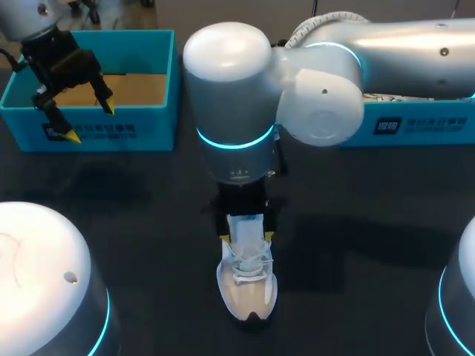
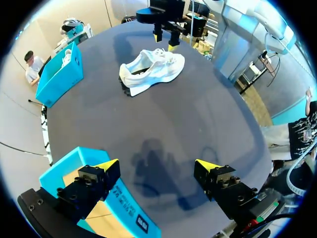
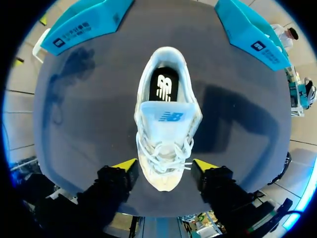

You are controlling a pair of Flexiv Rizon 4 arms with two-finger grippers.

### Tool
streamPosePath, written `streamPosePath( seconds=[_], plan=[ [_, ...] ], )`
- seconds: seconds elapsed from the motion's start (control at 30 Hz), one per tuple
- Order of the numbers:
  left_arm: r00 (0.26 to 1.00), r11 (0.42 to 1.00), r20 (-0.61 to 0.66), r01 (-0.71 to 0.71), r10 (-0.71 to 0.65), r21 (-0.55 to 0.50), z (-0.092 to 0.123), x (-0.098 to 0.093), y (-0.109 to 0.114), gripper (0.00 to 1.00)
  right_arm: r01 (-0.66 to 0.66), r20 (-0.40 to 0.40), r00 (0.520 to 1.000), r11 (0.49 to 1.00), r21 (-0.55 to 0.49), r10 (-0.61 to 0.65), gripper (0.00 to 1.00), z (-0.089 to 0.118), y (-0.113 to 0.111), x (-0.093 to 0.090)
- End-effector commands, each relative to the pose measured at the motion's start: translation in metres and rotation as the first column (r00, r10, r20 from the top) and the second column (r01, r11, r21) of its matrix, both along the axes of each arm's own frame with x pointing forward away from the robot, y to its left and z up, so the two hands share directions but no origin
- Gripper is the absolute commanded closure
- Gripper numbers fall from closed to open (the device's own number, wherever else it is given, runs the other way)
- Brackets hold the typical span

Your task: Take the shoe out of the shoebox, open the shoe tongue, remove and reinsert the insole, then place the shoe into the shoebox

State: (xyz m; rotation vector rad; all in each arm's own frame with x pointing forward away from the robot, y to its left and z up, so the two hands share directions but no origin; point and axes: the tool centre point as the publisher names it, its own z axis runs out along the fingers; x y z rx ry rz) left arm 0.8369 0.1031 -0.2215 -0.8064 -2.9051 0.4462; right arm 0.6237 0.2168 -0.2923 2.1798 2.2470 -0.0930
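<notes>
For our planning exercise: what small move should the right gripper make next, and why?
Probably lower the right gripper and pinch the pale tongue of the white lace-up sneaker: it sits on the dark table, the open fingers straddle it, nothing is gripped.

Head camera looks steeply down on the counter (image 1: 356, 222) from behind. Left wrist camera watches from afar over a blue shoebox (image 2: 126, 208); right wrist camera hovers close above the white sneaker (image 3: 166, 144) all three share.

Table (image 1: 148, 222) with shoe (image 1: 247, 285), seemingly two shoeboxes (image 1: 156, 126)
</notes>
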Motion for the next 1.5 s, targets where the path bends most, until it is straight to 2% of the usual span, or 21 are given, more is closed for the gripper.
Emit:
streamPosePath(
  seconds=[0.03,0.1,0.37,0.5,0.8,1.07,1.17,1.27,1.37,1.43,1.5],
  plan=[
    [1.0,1.0,0.0,0.0,0.0,0.002,0.001,0.0,0.001,0.0,-0.015,-0.003,1.0,1.0,0.013,0.015,0.88,-0.001,-0.002,0.009],
    [1.0,1.0,0.0,0.0,0.0,0.002,0.001,0.0,0.001,0.0,-0.025,-0.001,1.0,1.0,0.015,0.025,0.89,-0.002,-0.001,0.012],
    [1.0,1.0,0.0,0.0,0.0,0.002,0.001,0.0,0.001,0.0,-0.073,-0.003,0.997,0.997,0.033,0.073,0.82,-0.019,-0.004,0.037],
    [1.0,1.0,0.0,0.0,0.0,0.002,0.001,0.0,0.001,0.0,-0.107,-0.022,0.994,0.993,0.043,0.108,0.84,-0.032,-0.005,0.054],
    [1.0,1.0,0.0,0.0,0.0,0.002,0.001,0.0,0.001,0.0,-0.094,-0.014,0.995,0.995,-0.015,0.094,0.81,-0.009,-0.007,0.044],
    [1.0,1.0,0.0,0.0,0.0,0.002,0.001,0.0,0.001,0.0,-0.161,-0.037,0.986,0.986,0.038,0.163,0.81,-0.033,-0.001,0.06],
    [1.0,1.0,0.0,0.0,0.0,0.002,0.001,0.0,0.001,0.0,-0.181,-0.021,0.983,0.983,0.023,0.181,0.8,-0.024,0.0,0.061],
    [1.0,1.0,0.0,0.0,0.0,0.002,0.001,0.0,0.001,0.0,-0.227,-0.008,0.974,0.974,-0.017,0.226,0.79,0.0,-0.003,0.06],
    [1.0,1.0,0.0,0.0,0.0,0.002,0.001,0.0,0.001,0.0,-0.373,-0.008,0.928,0.928,0.015,0.373,0.77,0.016,-0.009,0.065],
    [1.0,1.0,0.0,0.0,0.0,0.002,0.001,0.0,0.001,0.0,-0.496,-0.024,0.868,0.868,0.016,0.496,0.73,0.025,-0.01,0.072],
    [1.0,1.0,0.0,0.0,0.0,0.002,0.001,0.0,0.001,0.0,-0.638,-0.028,0.769,0.769,0.035,0.639,0.7,0.031,-0.011,0.077]
  ],
)
